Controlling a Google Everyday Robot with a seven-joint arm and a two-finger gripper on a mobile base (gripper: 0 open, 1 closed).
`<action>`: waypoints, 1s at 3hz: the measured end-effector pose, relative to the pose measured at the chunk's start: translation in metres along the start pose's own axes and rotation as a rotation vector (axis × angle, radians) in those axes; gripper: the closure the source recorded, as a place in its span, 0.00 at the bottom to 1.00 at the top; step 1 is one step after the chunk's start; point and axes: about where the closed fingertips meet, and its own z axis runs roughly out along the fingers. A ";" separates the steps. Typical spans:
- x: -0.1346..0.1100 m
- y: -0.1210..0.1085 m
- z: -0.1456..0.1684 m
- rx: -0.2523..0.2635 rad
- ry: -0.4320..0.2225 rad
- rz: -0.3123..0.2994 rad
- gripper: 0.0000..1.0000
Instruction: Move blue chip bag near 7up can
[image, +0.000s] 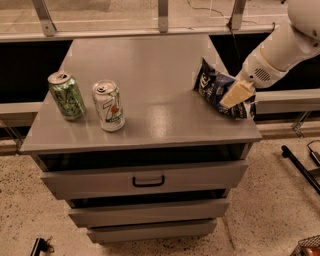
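The blue chip bag (214, 86), dark blue crumpled foil with white lettering, is at the right edge of the grey cabinet top (150, 65). My gripper (237, 95) comes in from the upper right on a white arm and is shut on the bag's right part, with a tan finger (238, 93) across it. The bag is tilted, its left end up. The 7up can (108, 105), white with a green "7" and a red dot, stands upright at the front left, far from the bag.
An all-green patterned can (66, 95) stands left of the 7up can near the cabinet's left edge. The cabinet has drawers below with a handle (148, 180). A metal rail (160, 31) runs along the back. A speckled floor surrounds the cabinet.
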 end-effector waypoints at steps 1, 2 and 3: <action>-0.027 0.003 -0.009 -0.011 -0.040 -0.063 1.00; -0.053 0.009 -0.014 -0.042 -0.084 -0.123 1.00; -0.084 0.020 -0.012 -0.080 -0.141 -0.187 1.00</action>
